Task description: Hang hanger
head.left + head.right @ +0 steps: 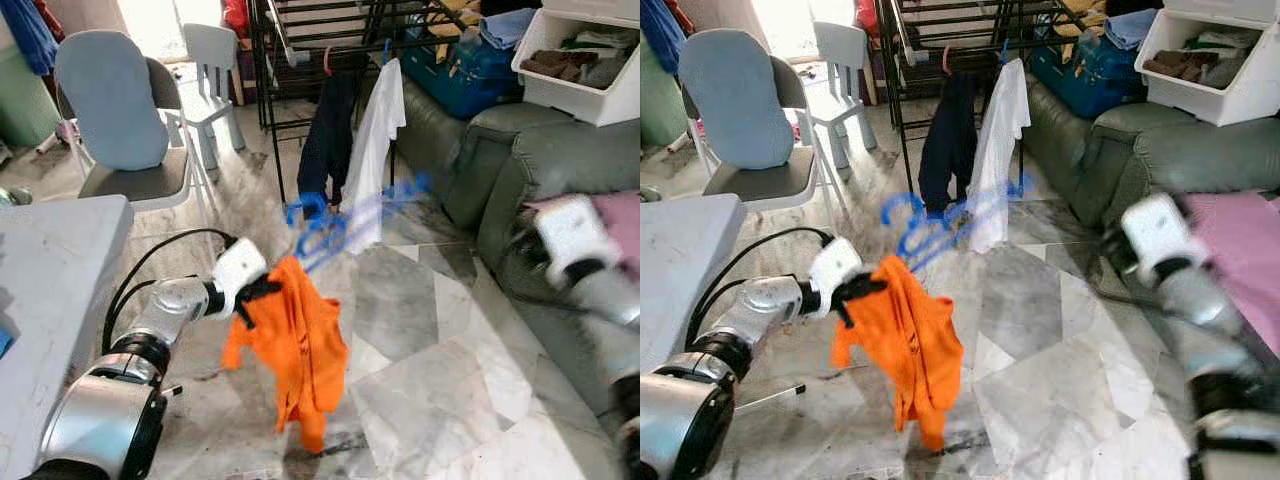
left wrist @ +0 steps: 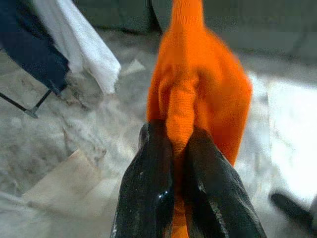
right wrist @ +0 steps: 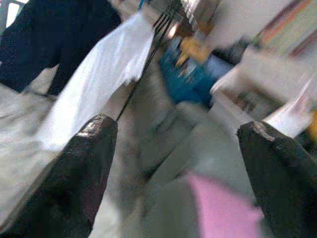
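Nearest the camera, the silver left arm reaches out over the marble floor (image 1: 430, 390), and the left gripper (image 2: 179, 148) has its two black fingers (image 2: 148, 183) pinched tight on a fold of an orange garment (image 1: 295, 340). That garment hangs limp below the grip, well above the floor, with its lower tail dangling.

From the top of the orange cloth a blue hanger (image 1: 335, 225) rises, motion-smeared. Its long axis runs slantwise, up and away toward the robot's right, pointing toward the white shirt (image 1: 375, 150) on the black drying rack (image 1: 300, 50). A hook-like curl shows at its left end, but the blur makes its true shape and how it sits in the garment hard to make out.

Beside the white shirt on the rack hangs a dark navy garment (image 1: 330, 140).

Farther right stands the grey-green sofa (image 1: 480, 160), with a pink cloth (image 1: 1240, 250) on its seat, cut off at the frame edge. The right gripper (image 3: 178, 163) is held in front of the sofa, its fingers spread wide apart with nothing between them; the right arm is blurred in the head views.
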Robot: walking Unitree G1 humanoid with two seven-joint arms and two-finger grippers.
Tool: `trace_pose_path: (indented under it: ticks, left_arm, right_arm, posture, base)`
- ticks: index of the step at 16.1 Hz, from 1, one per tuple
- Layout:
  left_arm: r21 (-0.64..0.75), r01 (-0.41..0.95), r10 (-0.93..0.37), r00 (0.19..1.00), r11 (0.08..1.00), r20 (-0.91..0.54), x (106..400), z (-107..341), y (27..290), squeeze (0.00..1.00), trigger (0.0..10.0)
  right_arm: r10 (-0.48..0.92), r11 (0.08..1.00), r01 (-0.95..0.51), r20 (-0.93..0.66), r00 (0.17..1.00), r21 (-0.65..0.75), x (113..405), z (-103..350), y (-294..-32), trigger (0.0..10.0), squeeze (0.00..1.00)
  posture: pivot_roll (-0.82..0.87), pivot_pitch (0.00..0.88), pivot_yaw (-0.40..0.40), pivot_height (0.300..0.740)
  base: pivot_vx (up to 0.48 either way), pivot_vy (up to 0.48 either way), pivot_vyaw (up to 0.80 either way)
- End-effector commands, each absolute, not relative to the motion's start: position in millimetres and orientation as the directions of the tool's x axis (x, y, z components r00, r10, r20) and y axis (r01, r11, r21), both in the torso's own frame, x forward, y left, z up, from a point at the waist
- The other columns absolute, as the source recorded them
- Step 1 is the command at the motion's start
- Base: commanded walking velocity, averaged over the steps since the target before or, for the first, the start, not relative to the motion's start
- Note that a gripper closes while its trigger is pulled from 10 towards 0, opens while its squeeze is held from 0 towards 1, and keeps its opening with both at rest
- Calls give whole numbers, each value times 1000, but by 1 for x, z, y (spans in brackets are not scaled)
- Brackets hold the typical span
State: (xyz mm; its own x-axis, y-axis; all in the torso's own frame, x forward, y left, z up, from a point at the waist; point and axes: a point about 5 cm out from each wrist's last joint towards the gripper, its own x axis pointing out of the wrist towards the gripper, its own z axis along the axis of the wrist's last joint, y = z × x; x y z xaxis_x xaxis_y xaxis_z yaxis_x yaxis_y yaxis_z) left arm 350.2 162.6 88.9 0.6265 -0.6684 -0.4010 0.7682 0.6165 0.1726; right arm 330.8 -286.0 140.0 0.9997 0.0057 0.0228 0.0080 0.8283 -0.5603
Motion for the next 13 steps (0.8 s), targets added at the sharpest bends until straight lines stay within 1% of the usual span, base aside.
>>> trace_pose_path:
  ticks: [1, 2, 4, 5, 6, 8, 10, 11, 12, 13]
  left_arm:
    - [137, 732, -679, 673, 667, -293, 363, 112, 160, 0, 0]
    - [68, 726, -694, 676, 684, -246, 366, 117, 157, 0, 0]
    - [36, 773, -753, 627, 634, -201, 366, 123, 149, 0, 0]
    - [88, 842, -825, 538, 532, -170, 363, 131, 136, 0, 0]
    - [142, 871, -855, 490, 471, -167, 361, 134, 128, 0, 0]
    - [247, 900, -902, 403, 360, -153, 358, 145, 114, 0, 0]
    - [349, 905, -933, 315, 241, -172, 353, 152, 104, 0, 0]
    - [367, 906, -938, 295, 213, -182, 352, 154, 101, 0, 0]
    - [421, 898, -944, 242, 130, -226, 348, 155, 99, 0, 0]
    - [475, 879, -939, 202, 48, -279, 345, 154, 98, 0, 0]
  right_arm:
    - [-119, 883, 111, 10, 993, -456, 329, 132, -294, 10000, 1000]
    - [-180, 910, 151, -40, 983, -387, 327, 119, -293, 10000, 1000]
    - [-189, 953, 128, -204, 961, -276, 321, 89, -287, 10000, 1000]
    - [-57, 989, 3, -366, 929, -145, 314, 62, -268, 10000, 1000]
    - [25, 994, -67, -398, 917, -92, 312, 55, -257, 10000, 1000]
    - [224, 966, -258, -415, 882, -27, 310, 54, -232, 10000, 1000]
    - [328, 930, -368, -413, 850, -18, 306, 56, -220, 10000, 1000]
    - [344, 923, -385, -410, 844, -18, 305, 57, -218, 10000, 1000]
    - [392, 903, -430, -395, 831, -7, 305, 62, -214, 10000, 639]
    - [437, 883, -469, -375, 817, 7, 303, 69, -211, 10000, 463]
  posture:
    - [-215, 0, 40, 740]
    - [-209, 0, 41, 740]
    - [-206, 0, 41, 740]
    - [-204, 0, 40, 740]
    - [-192, 0, 38, 740]
    - [-196, 0, 41, 740]
    - [-198, 0, 46, 740]
    - [-198, 0, 46, 740]
    - [-195, 0, 53, 740]
    - [-196, 0, 59, 740]
  base:
    - [0, 0, 0]
    - [0, 0, 0]
    - [0, 0, 0]
    - [0, 0, 0]
    - [0, 0, 0]
    - [0, 0, 0]
    - [0, 0, 0]
    - [0, 0, 0]
    - [0, 0, 0]
    - [0, 0, 0]
